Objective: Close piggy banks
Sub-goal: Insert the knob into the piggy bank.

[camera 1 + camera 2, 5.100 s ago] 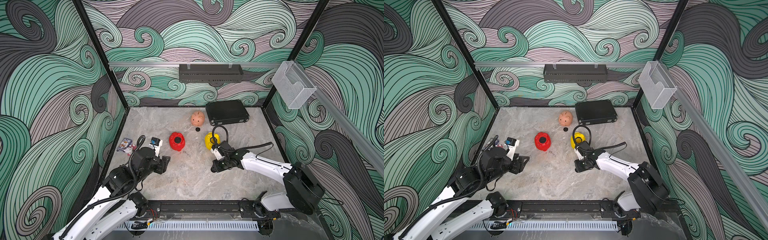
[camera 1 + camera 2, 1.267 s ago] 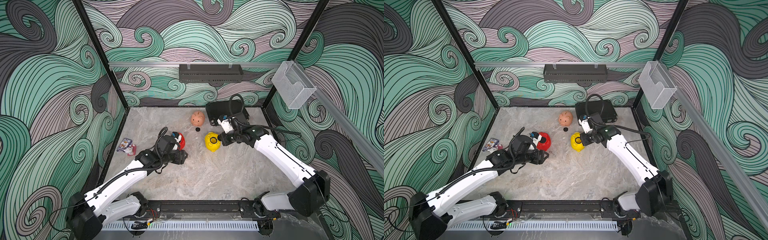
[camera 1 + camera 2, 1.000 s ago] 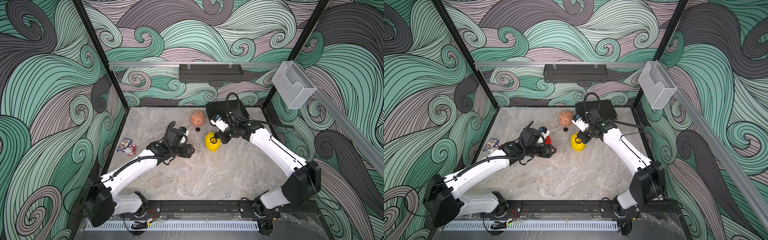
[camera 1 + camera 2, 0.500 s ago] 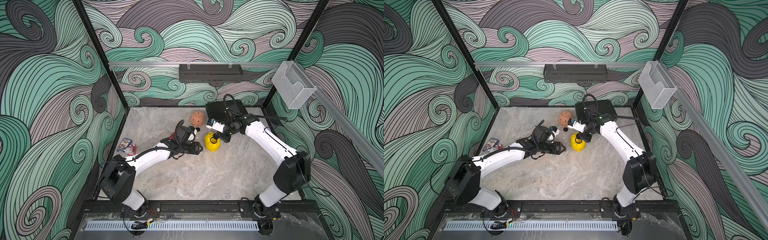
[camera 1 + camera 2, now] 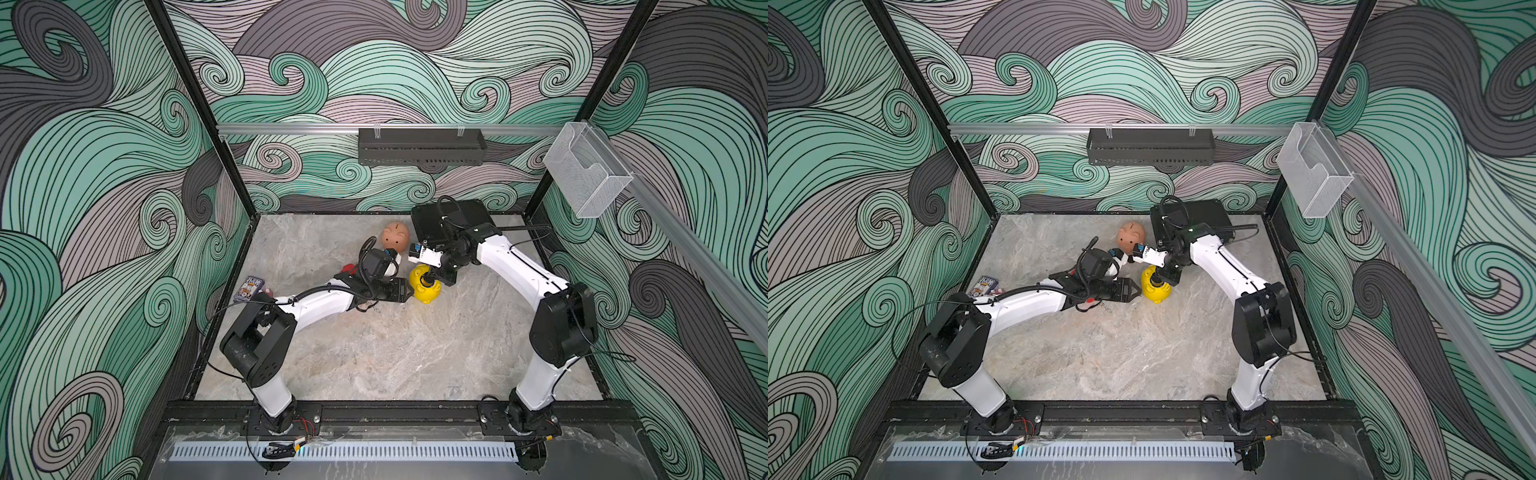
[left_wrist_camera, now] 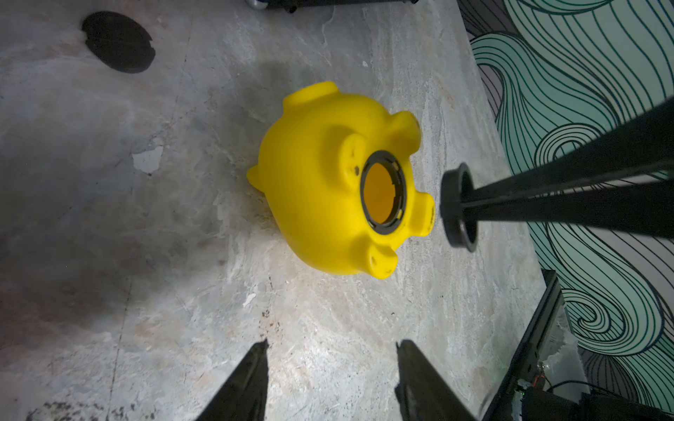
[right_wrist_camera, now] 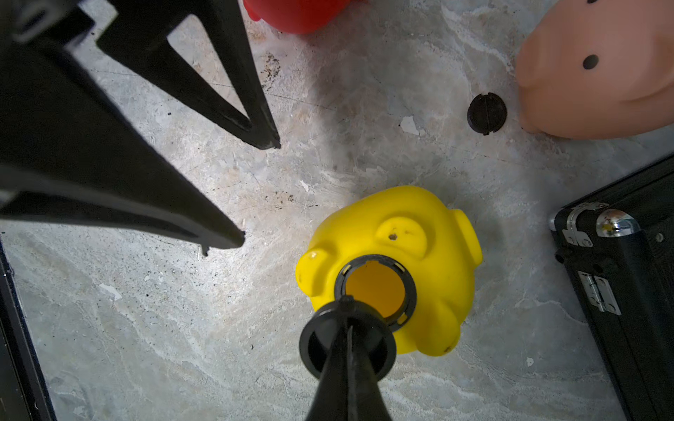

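The right gripper (image 7: pixel 348 328), clamped on a black plug (image 7: pixel 348 340), hangs just beside the upturned belly hole (image 7: pixel 375 288) of the yellow pig (image 7: pixel 430 262) lying mid-surface, while the left gripper (image 6: pixel 330 350), part-open and empty, points at the pig.

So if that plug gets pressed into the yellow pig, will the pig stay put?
Probably not: the yellow pig lies on its rounded back, belly hole up, so it may rock. It looks hollow, likely light, and glossy, so it could slide.

Black rectangular case (image 5: pixel 451 220) at the back wall, loose black round plug (image 7: pixel 487 113) on the marble floor before it, small card box (image 5: pixel 248 288) far off at the side wall
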Tool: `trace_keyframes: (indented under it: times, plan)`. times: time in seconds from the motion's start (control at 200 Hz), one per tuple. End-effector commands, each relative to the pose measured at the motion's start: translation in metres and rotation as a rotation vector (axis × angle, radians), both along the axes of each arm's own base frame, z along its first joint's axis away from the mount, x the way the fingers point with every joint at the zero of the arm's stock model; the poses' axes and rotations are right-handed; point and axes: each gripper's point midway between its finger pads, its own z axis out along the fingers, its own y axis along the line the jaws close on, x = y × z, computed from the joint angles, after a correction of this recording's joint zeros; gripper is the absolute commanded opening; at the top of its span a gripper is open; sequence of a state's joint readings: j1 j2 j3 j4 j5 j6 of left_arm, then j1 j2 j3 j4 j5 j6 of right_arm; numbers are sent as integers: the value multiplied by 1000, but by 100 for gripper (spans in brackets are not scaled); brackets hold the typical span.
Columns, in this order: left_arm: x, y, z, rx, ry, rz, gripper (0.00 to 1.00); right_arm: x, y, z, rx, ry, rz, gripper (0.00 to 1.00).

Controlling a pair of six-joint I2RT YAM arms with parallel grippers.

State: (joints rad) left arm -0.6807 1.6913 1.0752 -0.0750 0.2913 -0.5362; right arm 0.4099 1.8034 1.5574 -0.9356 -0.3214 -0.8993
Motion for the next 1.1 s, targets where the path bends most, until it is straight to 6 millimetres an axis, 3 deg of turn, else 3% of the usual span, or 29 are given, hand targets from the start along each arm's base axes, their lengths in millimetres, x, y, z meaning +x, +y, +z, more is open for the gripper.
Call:
trace_keyframes:
  times: [0.0, 0.43, 1.096]
  plan:
    - [10, -14, 9, -55, -23, -14, 55, 1, 0, 0, 8, 15, 16, 0]
    - [19, -28, -10, -123, -22, -20, 57, 8, -2, -9, 22, 44, 8, 0]
    - [31, -25, -34, -147, 2, 1, 59, 16, 2, -20, 21, 58, 11, 0]
